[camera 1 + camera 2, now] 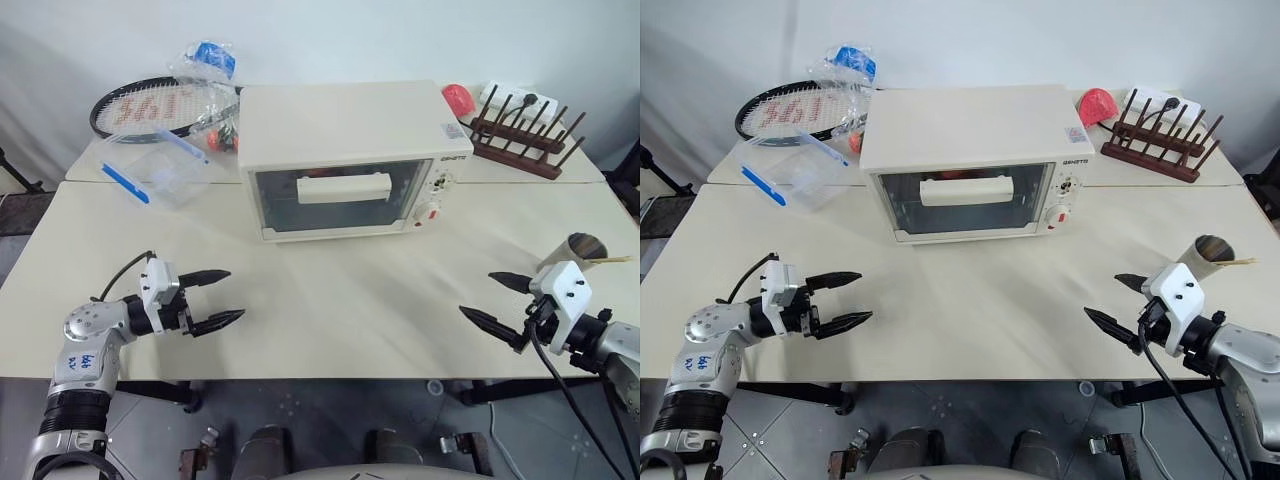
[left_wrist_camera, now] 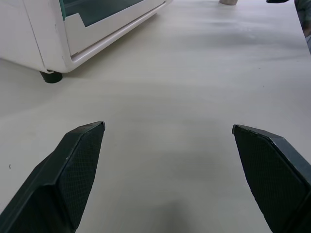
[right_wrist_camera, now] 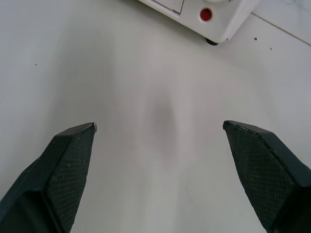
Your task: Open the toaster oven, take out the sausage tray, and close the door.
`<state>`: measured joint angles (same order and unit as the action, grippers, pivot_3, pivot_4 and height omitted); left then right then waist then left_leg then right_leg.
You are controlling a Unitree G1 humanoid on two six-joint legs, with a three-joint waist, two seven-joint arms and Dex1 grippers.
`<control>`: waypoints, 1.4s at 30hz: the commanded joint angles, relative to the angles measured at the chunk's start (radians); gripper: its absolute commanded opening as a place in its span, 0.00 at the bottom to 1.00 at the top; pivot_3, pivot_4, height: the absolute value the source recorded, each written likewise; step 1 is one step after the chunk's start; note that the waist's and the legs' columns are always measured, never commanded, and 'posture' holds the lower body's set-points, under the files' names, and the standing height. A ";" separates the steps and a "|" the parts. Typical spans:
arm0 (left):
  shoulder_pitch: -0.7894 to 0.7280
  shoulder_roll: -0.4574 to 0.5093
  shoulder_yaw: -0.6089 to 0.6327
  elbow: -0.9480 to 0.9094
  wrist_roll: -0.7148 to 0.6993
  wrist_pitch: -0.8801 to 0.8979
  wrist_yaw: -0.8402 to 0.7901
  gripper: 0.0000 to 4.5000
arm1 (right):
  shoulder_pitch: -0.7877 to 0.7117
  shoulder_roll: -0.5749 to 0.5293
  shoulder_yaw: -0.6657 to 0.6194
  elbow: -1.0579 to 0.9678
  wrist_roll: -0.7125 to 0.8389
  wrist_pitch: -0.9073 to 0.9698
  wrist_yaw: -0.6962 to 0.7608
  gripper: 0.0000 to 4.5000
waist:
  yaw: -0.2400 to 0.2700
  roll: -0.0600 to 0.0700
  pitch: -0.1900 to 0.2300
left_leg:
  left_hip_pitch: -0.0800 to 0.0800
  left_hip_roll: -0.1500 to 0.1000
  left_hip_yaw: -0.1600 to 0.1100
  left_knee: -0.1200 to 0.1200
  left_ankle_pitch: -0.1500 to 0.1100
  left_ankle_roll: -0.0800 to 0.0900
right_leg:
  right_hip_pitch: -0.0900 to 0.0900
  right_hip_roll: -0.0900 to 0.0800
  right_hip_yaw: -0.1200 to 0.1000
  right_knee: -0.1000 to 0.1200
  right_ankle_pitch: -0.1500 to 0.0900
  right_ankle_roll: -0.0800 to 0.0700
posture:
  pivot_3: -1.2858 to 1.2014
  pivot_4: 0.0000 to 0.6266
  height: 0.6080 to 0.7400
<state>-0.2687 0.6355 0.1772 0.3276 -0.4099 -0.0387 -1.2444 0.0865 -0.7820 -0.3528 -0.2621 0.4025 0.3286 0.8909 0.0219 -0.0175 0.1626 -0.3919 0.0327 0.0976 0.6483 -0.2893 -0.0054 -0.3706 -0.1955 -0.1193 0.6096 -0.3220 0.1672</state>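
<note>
Cream oven (image 1: 350,160) sits mid-counter with door (image 1: 335,198) shut; both end effectors, left (image 1: 215,298) and right (image 1: 505,301), are wide and empty; one should approach its handle (image 1: 343,187) squarely, pulling downward gently.

toaster oven (image 1: 355,160) brand mark: a short dark word is printed above the knobs, too small to be read.
left arm (image 1: 82,362) sticker: blue handwriting, illegible.
</note>
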 commanded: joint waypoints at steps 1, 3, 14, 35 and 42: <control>-0.036 -0.001 0.010 0.021 -0.014 -0.017 -0.008 1.00 | -0.009 -0.024 -0.023 -0.001 0.000 -0.013 0.006 0.98 | 0.000 0.000 0.000 | 0.000 0.000 0.000 0.000 0.000 0.000 | 0.000 0.000 0.000 0.000 0.000 0.000 | 0.52 0.24 1.00; -0.047 -0.004 0.012 0.015 0.005 0.017 0.051 1.00 | -0.013 -0.027 -0.019 -0.008 0.001 0.002 0.002 0.98 | 0.002 0.000 0.000 | 0.000 0.000 0.000 0.000 0.000 0.000 | 0.000 0.000 0.000 0.000 0.000 0.000 | 0.52 0.24 1.00; -0.074 -0.015 0.036 -0.106 -0.102 0.170 0.065 1.00 | -0.250 0.005 0.117 -0.163 0.099 0.210 -0.050 0.98 | -0.011 -0.001 0.001 | 0.000 0.000 0.000 0.000 0.000 0.000 | 0.000 0.000 0.000 0.000 0.000 0.000 | 0.52 0.24 1.00; -0.031 -0.010 0.060 -0.166 -0.108 0.172 0.062 1.00 | -0.806 0.136 0.385 0.261 0.013 0.092 0.117 0.98 | -0.028 -0.002 0.003 | -0.007 0.000 -0.002 0.002 0.000 0.000 | -0.004 0.000 -0.004 0.001 0.000 0.000 | 0.52 0.24 1.00; -0.021 -0.010 0.081 -0.190 -0.127 0.185 0.084 1.00 | -0.914 0.208 0.419 0.314 0.004 0.063 0.165 0.98 | -0.033 -0.001 0.003 | -0.007 0.000 -0.003 0.003 0.000 0.000 | -0.005 0.000 -0.004 0.001 0.000 0.000 | 0.52 0.24 1.00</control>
<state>-0.2939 0.6139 0.2322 0.1752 -0.5094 0.1484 -1.1647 -0.7923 -0.5773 0.0759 0.0809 0.3968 0.4172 1.0424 -0.0107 -0.0187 0.1660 -0.3994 0.0331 0.0948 0.6508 -0.2892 -0.0059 -0.3760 -0.1955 -0.1238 0.6110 -0.3219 0.1674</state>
